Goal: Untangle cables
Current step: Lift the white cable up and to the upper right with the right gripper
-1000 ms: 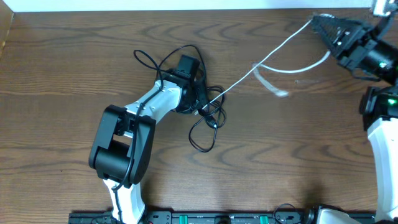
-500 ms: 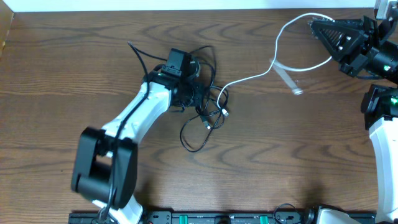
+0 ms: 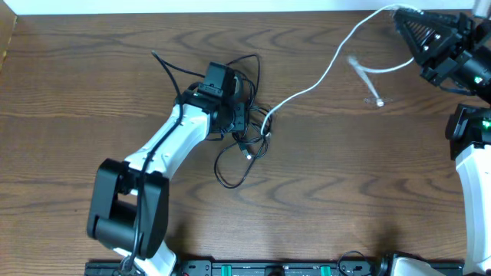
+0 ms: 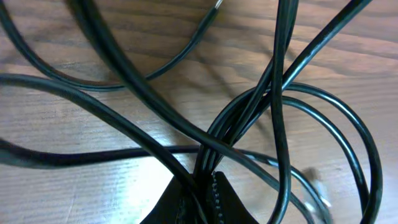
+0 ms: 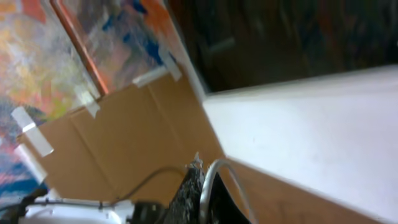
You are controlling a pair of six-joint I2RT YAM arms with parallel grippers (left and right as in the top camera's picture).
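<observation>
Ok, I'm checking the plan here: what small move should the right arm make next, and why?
Probably pull the right end effector away from the black cables. It is shut on the white cable, which has come free and hangs loose with its end over them; pulling should carry it clear.

Dark wood-grain table (image 3: 345, 192). On it, black cables (image 3: 244, 136) in loose tangle left of centre; white cable (image 3: 311, 87) runs from above tangle toward far right corner, free end blurred.
</observation>
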